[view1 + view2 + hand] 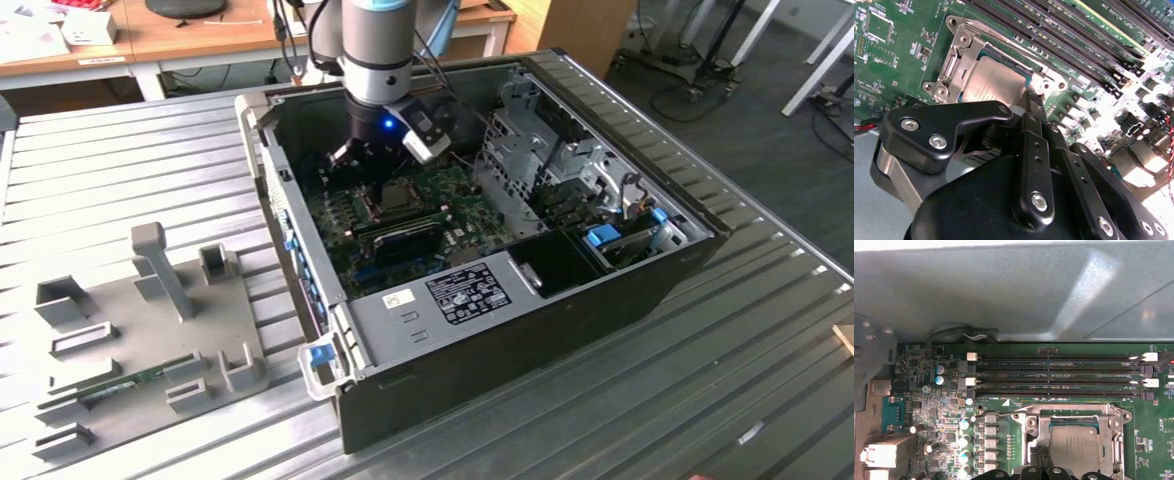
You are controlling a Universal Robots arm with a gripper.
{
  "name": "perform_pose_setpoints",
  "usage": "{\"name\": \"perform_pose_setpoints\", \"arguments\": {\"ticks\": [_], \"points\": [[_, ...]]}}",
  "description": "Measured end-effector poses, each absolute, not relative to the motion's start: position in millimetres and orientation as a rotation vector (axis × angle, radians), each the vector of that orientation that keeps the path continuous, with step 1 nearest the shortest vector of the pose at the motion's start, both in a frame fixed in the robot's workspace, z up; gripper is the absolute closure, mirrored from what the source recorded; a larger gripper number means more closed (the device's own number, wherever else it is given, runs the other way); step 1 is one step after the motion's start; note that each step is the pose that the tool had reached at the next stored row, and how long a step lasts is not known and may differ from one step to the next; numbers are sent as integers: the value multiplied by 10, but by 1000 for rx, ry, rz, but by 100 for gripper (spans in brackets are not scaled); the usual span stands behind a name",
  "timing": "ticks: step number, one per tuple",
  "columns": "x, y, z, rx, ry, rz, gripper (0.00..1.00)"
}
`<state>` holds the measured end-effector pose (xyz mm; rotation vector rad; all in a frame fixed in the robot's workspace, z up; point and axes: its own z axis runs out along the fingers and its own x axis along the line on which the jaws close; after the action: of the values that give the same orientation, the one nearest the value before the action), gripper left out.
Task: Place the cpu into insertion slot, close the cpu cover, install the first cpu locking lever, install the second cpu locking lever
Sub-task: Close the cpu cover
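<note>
The pale silver cpu [994, 82] [1074, 442] lies in the insertion slot [396, 197] on the green board inside the open computer case. The silvery cpu cover [959, 55] [1030, 437] lies flat around it, with the chip showing through its window. A thin wire lever [1064, 411] runs along the cover edge nearest the memory slots. My gripper [1031, 95] [1039, 457] [363, 155] hangs just above the socket's edge, fingertips drawn together at the cover's rim. Nothing is visibly held between them.
Long black memory slots [1054, 375] run beside the socket. The case wall [1004, 295] rises close behind them. Drive cages [561, 150] fill the case on the exterior view's right. A grey fixture plate [147, 320] lies on the table at the exterior view's left.
</note>
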<state>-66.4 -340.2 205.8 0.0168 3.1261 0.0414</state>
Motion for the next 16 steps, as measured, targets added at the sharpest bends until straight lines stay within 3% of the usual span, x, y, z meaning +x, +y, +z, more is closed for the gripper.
{"name": "perform_pose_setpoints", "arguments": {"ticks": [16], "points": [[-664, -3402, 2040, 17, 3126, 41, 90]]}}
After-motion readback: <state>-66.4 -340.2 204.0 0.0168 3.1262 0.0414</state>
